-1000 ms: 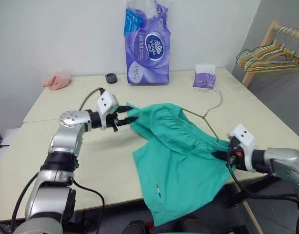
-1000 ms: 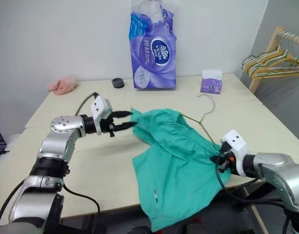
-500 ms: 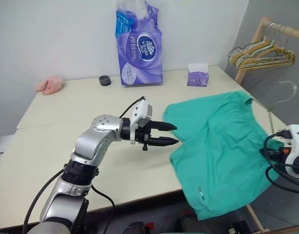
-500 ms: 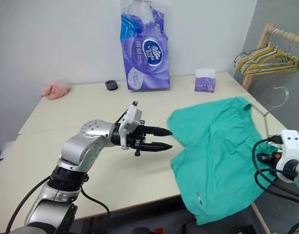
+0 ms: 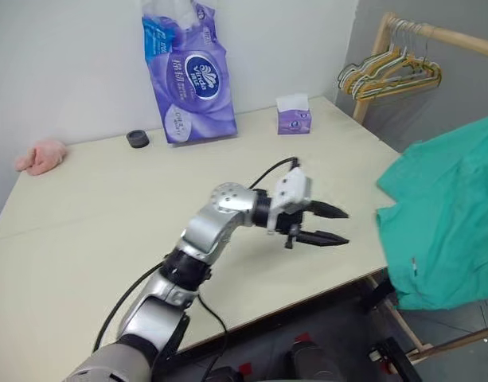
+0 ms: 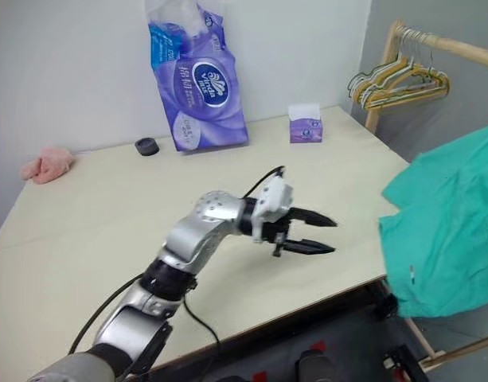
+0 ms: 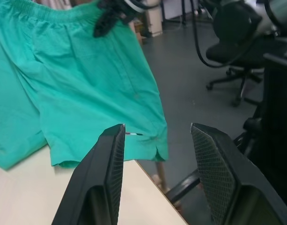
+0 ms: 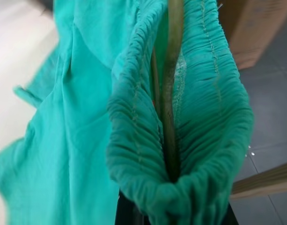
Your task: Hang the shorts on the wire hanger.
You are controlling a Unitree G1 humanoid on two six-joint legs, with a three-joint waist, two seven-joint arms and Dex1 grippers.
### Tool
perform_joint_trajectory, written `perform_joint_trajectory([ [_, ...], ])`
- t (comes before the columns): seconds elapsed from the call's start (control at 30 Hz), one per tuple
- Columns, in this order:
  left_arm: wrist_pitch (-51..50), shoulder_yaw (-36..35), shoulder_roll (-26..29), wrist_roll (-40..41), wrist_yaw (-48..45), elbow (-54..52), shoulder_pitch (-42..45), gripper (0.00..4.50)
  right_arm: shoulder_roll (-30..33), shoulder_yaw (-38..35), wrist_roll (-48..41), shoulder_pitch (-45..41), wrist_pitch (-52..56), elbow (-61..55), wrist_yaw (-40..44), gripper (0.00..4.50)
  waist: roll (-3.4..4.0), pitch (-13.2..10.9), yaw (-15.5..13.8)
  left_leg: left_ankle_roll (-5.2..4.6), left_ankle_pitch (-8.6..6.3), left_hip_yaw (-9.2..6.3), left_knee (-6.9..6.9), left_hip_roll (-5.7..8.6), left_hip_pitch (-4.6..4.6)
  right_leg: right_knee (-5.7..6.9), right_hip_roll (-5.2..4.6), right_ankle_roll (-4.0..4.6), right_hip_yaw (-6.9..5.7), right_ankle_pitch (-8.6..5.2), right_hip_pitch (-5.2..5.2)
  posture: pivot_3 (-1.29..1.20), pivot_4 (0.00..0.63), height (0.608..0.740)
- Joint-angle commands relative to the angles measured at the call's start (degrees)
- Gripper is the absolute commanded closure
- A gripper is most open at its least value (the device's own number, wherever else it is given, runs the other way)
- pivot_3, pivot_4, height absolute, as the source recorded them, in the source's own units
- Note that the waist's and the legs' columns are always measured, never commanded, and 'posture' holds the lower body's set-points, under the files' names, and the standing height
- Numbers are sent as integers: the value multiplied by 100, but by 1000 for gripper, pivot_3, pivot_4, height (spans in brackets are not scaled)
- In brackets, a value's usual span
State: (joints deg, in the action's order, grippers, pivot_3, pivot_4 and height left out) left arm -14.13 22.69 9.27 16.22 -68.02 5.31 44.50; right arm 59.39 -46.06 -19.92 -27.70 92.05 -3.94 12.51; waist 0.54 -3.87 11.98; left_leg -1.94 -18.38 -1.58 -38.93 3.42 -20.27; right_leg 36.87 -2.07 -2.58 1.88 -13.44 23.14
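Observation:
The teal-green shorts (image 5: 444, 215) are held up over the table's right end, partly past the edge. In the left wrist view my right gripper (image 7: 107, 19) is shut on their gathered waistband (image 7: 49, 10). The right wrist view looks into that bunched waistband (image 8: 213, 103), and the olive wire hanger (image 8: 173, 70) runs through it. My left gripper (image 5: 347, 227) is stretched over the table's near right part, pointing at the shorts. It is open and holds nothing, a short way from the cloth.
On the beige table (image 5: 108, 207) a tall purple tissue pack (image 5: 184, 76), a small purple tissue box (image 5: 293, 121), a black ring (image 5: 137, 139) and a pink cloth (image 5: 38, 155) line the back. A wooden rack of bunched hangers (image 5: 391, 72) stands back right. An office chair (image 7: 237, 28) is beyond.
The view has turned right. My right gripper lifted the shorts off the table and carried them right, partly past the edge. My left gripper swung right across the table, still open.

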Motion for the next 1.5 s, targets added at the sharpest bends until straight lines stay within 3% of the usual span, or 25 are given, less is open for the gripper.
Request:
perform_joint_trajectory([
  [0.03,181,-119,-273,-144,421,124,232,2149,401,150,269,-366,-276,786,-53,4500,-4,-3,49,-7,-4,10,1,-5,3,0,0,-1,10,-1,0,-366,95,740],
  [0.2,258,-430,-818,-210,1184,269,752,2149,1123,762,596,-1270,-1622,2921,-24,4500,22,-77,95,-33,-19,80,1,12,31,-1,2,-76,76,-16,-1,-340,100,740],
  [0.37,345,-559,-1005,-208,1456,308,998,2149,1592,1631,817,-1934,-2667,4390,312,4500,22,-107,177,-51,-31,120,4,10,45,-4,8,-93,117,-18,0,-330,105,740],
  [0.67,377,-495,-1164,-176,1407,296,1171,2149,1723,2801,1219,-3252,-3511,6320,899,4500,17,-183,248,-70,-43,191,3,12,57,-15,15,-128,191,-4,5,-307,111,740],
  [1.07,384,-418,-1252,-163,1166,369,1223,2149,1636,2551,1036,-3251,-2888,6287,810,4500,22,-232,252,-77,-49,208,2,12,59,-15,15,-139,211,-3,9,-329,104,740],
  [1.5,403,-312,-1380,-150,996,392,1243,2149,1371,1859,705,-2520,-2032,5206,662,4500,17,-235,287,-77,-49,211,1,12,59,-15,15,-146,214,-1,9,-347,96,740],
])
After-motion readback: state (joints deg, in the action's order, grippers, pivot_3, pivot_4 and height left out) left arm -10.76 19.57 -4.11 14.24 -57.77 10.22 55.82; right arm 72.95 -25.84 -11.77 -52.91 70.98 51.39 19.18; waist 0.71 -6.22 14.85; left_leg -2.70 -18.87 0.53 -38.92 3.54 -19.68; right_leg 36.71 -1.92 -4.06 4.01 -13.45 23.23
